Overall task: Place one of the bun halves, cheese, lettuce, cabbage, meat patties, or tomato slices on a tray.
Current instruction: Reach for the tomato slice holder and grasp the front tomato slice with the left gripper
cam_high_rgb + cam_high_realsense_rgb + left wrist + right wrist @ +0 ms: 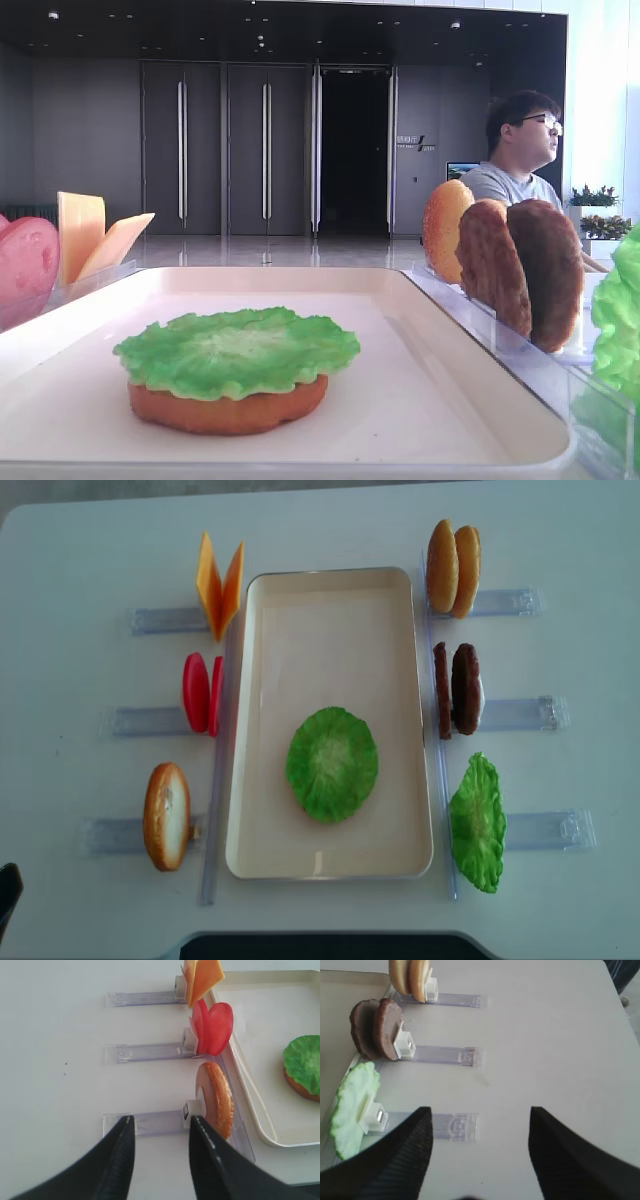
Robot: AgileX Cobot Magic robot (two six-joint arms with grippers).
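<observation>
Centre of frame: lettuce (332, 764) atop a bun half (228, 405) on the tray (330, 590). Left gripper (161, 1127) and right gripper (480, 1115), lower frame: jaws apart, empty.

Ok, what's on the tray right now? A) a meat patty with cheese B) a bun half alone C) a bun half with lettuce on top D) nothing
C: on the tray, a green lettuce leaf lies on top of an orange-brown bun half; the patties and cheese stand in their racks beside it.
</observation>
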